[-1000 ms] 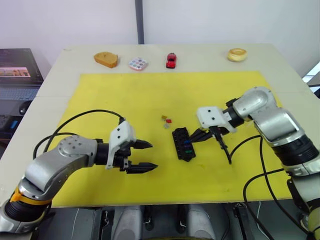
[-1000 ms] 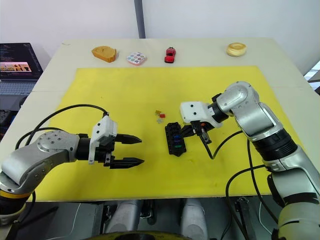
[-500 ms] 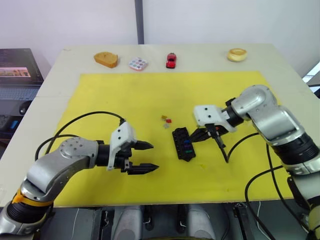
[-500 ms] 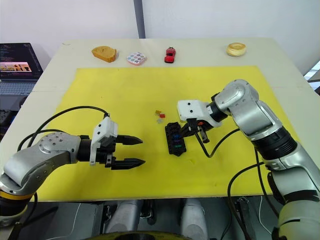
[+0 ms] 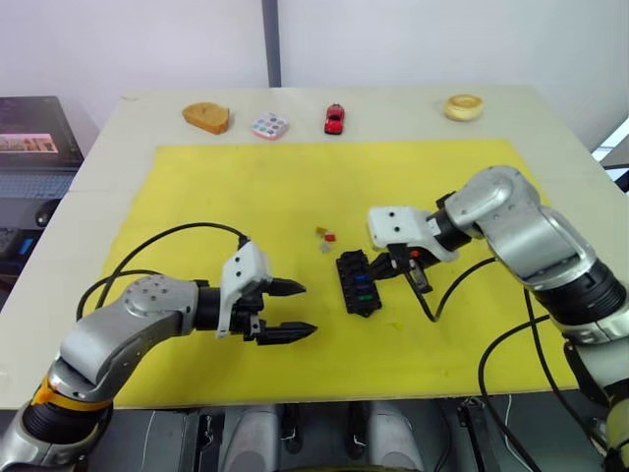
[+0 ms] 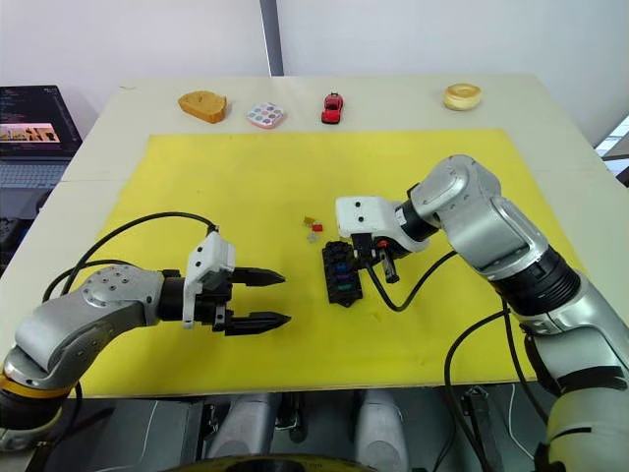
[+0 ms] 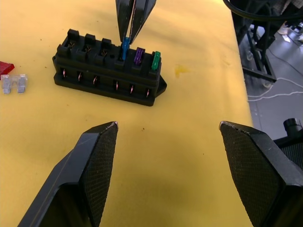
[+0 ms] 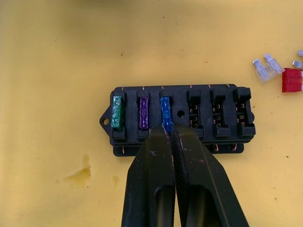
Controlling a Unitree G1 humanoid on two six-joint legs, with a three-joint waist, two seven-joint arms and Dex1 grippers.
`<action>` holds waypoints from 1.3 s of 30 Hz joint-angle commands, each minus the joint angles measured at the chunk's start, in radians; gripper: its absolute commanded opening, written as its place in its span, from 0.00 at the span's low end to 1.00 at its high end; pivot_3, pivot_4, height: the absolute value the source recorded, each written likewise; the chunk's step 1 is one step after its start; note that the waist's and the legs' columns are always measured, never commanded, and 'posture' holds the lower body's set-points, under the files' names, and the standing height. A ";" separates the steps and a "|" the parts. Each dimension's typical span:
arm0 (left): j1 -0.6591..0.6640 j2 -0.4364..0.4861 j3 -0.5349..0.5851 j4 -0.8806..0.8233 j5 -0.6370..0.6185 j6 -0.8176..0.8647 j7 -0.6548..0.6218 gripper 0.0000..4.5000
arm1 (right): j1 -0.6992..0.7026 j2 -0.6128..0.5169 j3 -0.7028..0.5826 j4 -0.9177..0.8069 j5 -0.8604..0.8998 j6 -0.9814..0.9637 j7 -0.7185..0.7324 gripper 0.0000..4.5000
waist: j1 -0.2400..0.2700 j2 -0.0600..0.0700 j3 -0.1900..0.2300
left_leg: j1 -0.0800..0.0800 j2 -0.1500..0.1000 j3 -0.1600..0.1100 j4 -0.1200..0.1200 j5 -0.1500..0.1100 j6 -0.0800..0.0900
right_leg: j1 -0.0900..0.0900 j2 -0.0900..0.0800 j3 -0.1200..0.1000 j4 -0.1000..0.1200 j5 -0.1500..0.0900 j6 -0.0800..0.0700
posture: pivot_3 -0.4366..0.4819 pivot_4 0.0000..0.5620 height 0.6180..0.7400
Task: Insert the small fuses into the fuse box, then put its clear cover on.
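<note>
Nearest us, our left gripper [image 5: 287,311] hovers low over the yellow mat [image 5: 246,187], jaws spread wide apart with nothing between them. Ahead of those open jaws sits the black rectangular plastic fuse box [image 7: 108,71], well apart from them.

Over at the box, our right gripper [image 8: 169,134] has its jaws pressed together, clamped on the teal-blue blade fuse [image 8: 165,110], which stands in the third slot of the row. Just beside it, away from the empty slots, stand the purple blade fuse [image 8: 143,112] and then the green blade fuse [image 8: 117,112] at the end by the mounting tab.

Beyond the far end of the box from those jaws, loose on the mat, we see the small red blade fuse [image 8: 291,80] touching a pale grey blade fuse [image 8: 263,69].

Farthest off, along the back of the pale surface [image 5: 393,103]: a tan slice of toy bread, a round-cornered pastel-dotted palette [image 5: 268,126], a little red toy car [image 5: 334,118] and a cream ring [image 5: 463,106].
</note>
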 commanded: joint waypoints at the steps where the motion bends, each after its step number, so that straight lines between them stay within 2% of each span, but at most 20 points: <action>1: 0.003 -0.008 0.003 -0.034 -0.003 -0.008 0.002 0.80 | -0.019 -0.007 0.004 -0.025 -0.006 -0.015 -0.005 0.00 | -0.001 0.000 0.000 | 0.000 0.000 0.000 0.000 0.000 0.000 | 0.000 0.000 0.000 0.000 0.000 0.000 | 0.48 0.27 1.00; 11: 0.025 -0.014 0.010 -0.039 -0.005 -0.007 0.007 0.80 | -0.003 -0.009 -0.068 -0.028 0.031 -0.058 -0.044 0.00 | -0.011 0.000 0.000 | 0.000 0.000 0.000 0.000 0.000 0.000 | 0.000 0.000 0.000 0.001 0.000 0.000 | 0.48 0.27 1.00; 14: 0.025 -0.012 0.011 -0.034 -0.003 -0.009 0.003 0.80 | -0.017 0.001 -0.090 -0.050 0.082 0.004 -0.040 0.00 | -0.013 0.000 0.000 | 0.000 0.000 0.000 0.000 0.000 0.000 | 0.000 0.000 0.000 0.001 0.000 0.000 | 0.48 0.27 1.00; 19: 0.023 -0.011 0.008 -0.030 0.002 -0.009 0.001 0.80 | -0.052 -0.040 -0.044 -0.063 0.076 0.085 -0.017 0.00 | -0.012 0.000 0.000 | 0.000 0.000 0.000 0.000 0.001 0.002 | 0.000 0.000 0.000 0.002 0.000 0.000 | 0.48 0.27 1.00; 30: 0.023 -0.013 0.006 -0.032 0.007 -0.004 0.003 0.80 | -0.107 -0.041 0.018 -0.130 0.060 0.202 -0.075 0.00 | -0.013 0.000 0.000 | 0.000 0.000 0.000 0.001 0.000 0.000 | -0.001 -0.001 0.000 0.004 0.000 0.000 | 0.48 0.27 1.00; 39: 0.023 -0.014 0.007 -0.035 0.005 0.001 0.011 0.80 | -0.099 -0.038 0.053 -0.164 0.077 0.235 -0.091 0.00 | -0.013 0.000 0.000 | 0.000 0.000 0.000 0.001 0.000 0.000 | -0.001 -0.001 0.000 0.005 0.000 0.000 | 0.48 0.27 1.00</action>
